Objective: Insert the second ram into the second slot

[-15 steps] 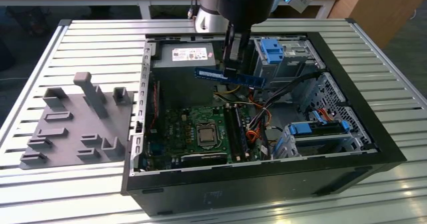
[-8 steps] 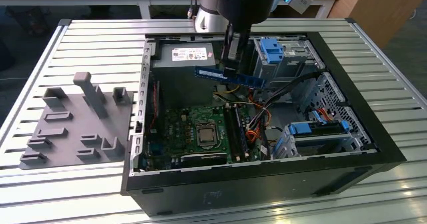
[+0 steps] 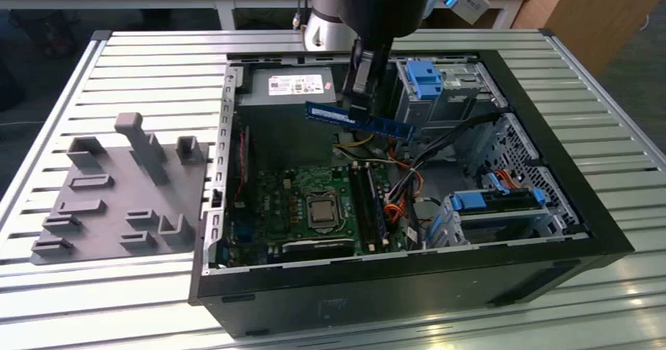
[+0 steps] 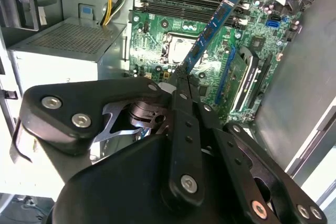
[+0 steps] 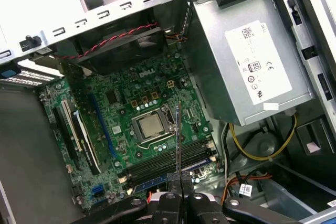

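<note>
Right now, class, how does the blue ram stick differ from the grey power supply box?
The second ram is thin and blue; the power supply is a bulky grey box. The ram hangs clamped in the pincer; the power supply sits mounted in the case. Both are rectangular.

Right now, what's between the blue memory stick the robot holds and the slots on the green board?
Nothing but air. In the first wrist view, the second ram hangs edge-on above the memory slots, with no cable crossing between.
</note>
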### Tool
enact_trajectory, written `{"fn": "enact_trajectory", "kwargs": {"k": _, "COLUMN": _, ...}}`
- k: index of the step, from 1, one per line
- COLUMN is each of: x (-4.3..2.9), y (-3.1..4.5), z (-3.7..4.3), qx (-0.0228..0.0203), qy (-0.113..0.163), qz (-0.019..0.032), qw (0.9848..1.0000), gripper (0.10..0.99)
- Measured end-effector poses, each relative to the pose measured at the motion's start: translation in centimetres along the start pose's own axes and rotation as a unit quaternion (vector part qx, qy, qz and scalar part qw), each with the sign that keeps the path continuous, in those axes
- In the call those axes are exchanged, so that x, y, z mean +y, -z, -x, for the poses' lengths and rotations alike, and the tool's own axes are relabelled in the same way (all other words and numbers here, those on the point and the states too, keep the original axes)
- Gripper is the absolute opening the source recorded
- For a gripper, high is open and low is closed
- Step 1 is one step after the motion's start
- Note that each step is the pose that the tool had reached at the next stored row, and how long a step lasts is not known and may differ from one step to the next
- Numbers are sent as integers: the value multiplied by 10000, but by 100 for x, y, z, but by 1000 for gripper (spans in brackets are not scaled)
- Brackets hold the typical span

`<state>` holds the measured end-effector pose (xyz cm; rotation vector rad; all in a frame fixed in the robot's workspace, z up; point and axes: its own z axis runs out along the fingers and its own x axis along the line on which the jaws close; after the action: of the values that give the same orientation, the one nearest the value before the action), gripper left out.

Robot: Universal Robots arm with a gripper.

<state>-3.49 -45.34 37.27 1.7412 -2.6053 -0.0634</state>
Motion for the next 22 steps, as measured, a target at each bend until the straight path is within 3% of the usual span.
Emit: {"fn": "enact_trajectory", "kwargs": {"k": 22, "x": 0, "y": 0, "z": 0, "qx": -21, "qy": -556, "qz": -9, "qw": 9985, "gripper": 122}}
